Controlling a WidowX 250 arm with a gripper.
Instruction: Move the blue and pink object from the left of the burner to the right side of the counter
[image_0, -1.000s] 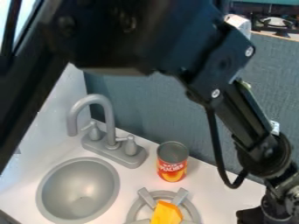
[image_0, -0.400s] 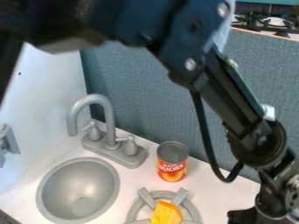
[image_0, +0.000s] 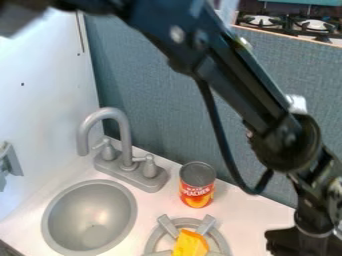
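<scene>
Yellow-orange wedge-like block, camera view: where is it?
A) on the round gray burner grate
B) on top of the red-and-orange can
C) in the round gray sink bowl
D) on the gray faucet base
A: the yellow-orange block lies over the gray burner grate, below the can in view.

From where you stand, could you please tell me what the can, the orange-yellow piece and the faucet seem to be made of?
The can looks like metal, with a raised rim around its grey top and a printed label. The orange-yellow piece could be plastic or foam, evenly coloured. The faucet seems satin grey plastic, perhaps painted, lacking mirror-like reflections.
</scene>
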